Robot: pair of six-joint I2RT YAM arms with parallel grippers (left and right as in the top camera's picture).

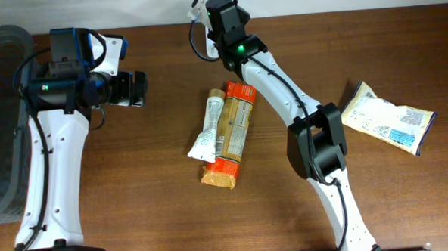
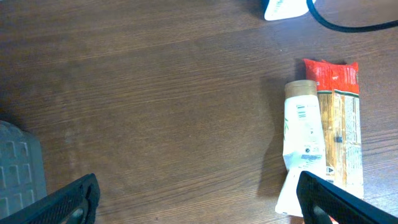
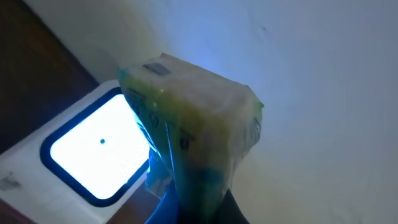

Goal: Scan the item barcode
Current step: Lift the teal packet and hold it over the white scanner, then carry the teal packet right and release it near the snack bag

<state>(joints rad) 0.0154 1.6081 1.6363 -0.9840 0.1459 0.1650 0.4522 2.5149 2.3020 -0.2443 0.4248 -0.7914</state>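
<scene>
Right end effector: closed tight on a soft yellow-green packet, at the far edge of the tabletop.
Left end effector: fingers wide apart and empty, over bare wood on the left, well apart from everything.
Item position: the packet hangs just beside the lit window of the scanner, overlapping only its right corner in the right wrist view.
Risk, no read: you cannot see a barcode on the face turned to the window. If it sits on another side, the scan fails until you rotate the wrist.
Risk, distorted code: the wrapper looks crumpled and glossy. I judge that folds or glare from the light could break up the bars.
Risk, slip: the grip sits low on a limp wrapper. A quick turn could let the packet slide or sag out of line.
Risk, contact: the packet is very near the scanner housing. Pushing closer could shove the scanner, which stands by the tabletop's edge with the right arm's own cable looped beside it.
Risk, snag: a wide swing of the right arm could catch that cable.
Other goods: a white tube and an orange pack lie touching mid-tabletop, and a printed bag lies to the right. All are well apart from the scanner.
</scene>
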